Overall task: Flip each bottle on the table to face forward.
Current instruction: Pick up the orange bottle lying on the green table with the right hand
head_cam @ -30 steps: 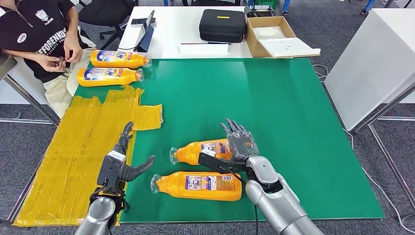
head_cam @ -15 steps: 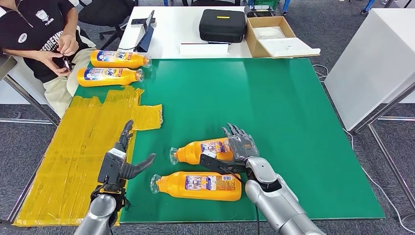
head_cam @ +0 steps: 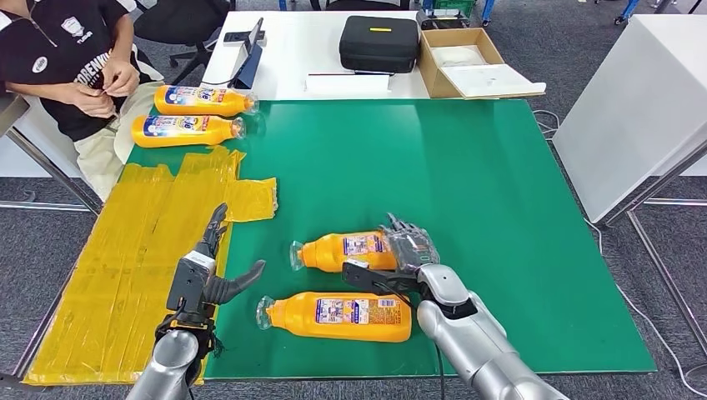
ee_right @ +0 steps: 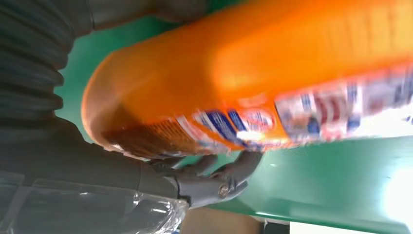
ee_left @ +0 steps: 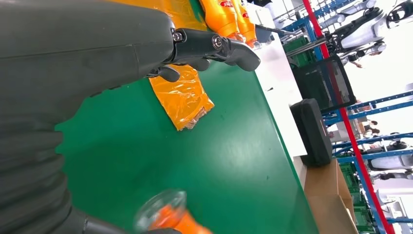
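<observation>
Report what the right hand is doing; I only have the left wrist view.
Observer: The right hand grips the base end of the farther orange bottle, with fingers curled under it.
Operator: Say how the other bottle near it lies.
Observer: The nearer bottle lies flat on the green table, label up, cap toward the robot's left, with neither hand on it.
Operator: Check for anyone close by.
Observer: A person sits at the table's far left corner, hands together and off the table.
</observation>
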You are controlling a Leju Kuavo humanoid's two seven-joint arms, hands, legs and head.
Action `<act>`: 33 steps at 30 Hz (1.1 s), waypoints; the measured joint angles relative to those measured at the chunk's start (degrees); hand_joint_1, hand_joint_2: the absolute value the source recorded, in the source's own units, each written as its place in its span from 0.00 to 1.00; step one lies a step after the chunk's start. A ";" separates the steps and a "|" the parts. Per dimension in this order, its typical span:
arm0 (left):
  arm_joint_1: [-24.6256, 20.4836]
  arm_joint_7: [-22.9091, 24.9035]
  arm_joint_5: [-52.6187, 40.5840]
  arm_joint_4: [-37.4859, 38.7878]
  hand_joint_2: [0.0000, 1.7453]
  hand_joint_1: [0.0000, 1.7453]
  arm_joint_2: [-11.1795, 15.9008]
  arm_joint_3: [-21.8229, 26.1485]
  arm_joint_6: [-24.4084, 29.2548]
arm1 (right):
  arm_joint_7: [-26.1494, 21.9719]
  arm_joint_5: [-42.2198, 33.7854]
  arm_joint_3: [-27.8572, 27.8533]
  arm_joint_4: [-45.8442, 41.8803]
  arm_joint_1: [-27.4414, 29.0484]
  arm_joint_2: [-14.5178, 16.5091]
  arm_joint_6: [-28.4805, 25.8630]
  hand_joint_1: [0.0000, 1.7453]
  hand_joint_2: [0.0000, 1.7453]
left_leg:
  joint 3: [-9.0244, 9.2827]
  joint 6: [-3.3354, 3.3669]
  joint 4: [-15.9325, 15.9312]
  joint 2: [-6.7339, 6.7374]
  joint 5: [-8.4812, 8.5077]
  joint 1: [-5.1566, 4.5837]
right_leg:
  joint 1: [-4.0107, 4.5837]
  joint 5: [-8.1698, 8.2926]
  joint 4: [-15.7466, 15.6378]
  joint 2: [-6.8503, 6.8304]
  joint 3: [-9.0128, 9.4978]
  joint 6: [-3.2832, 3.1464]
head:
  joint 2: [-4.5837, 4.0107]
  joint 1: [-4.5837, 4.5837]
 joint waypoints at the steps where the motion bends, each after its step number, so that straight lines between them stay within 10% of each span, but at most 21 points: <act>1: 0.01 0.04 0.00 0.00 1.00 0.00 -0.02 0.00 0.00 | 0.00 0.08 0.01 0.57 -0.29 0.12 -0.09 0.74 1.00 | 0.00 0.00 0.00 0.00 0.00 0.00 | 0.00 0.00 0.00 0.00 0.00 0.00 | 0.00 -0.01; 7: 0.02 0.33 0.14 0.00 1.00 0.00 -0.15 -0.06 0.02 | 0.08 1.45 0.13 4.22 -2.15 0.89 0.07 0.94 1.00 | 0.12 0.00 0.00 0.01 0.00 0.00 | 0.00 0.00 -0.01 0.01 0.09 0.00 | 0.00 -0.01; 18: -0.16 0.45 0.79 0.07 1.00 0.00 -0.27 -0.14 0.14 | -0.75 1.74 0.45 8.48 -4.84 2.03 0.10 1.00 1.00 | 0.39 0.00 0.00 0.06 0.00 0.00 | 0.00 0.01 -0.01 0.02 0.32 0.00 | 0.01 -0.01; 26: 0.27 0.48 1.19 0.11 1.00 0.00 -0.28 -0.08 0.39 | -1.15 -0.31 0.16 7.13 -3.26 2.63 -11.22 1.00 1.00 | 0.25 -0.02 0.00 0.06 0.03 0.02 | 0.00 0.02 0.02 0.02 0.28 0.00 | 0.00 -0.01; 33: 1.30 -0.39 0.33 -1.24 1.00 0.00 -0.42 -0.29 -0.64 | -13.19 -14.65 -4.84 -4.88 3.18 3.51 -27.95 1.00 1.00 | 0.00 -0.03 0.00 -0.01 0.02 0.02 | 0.01 -0.01 0.03 0.00 -0.01 0.00 | 0.01 0.00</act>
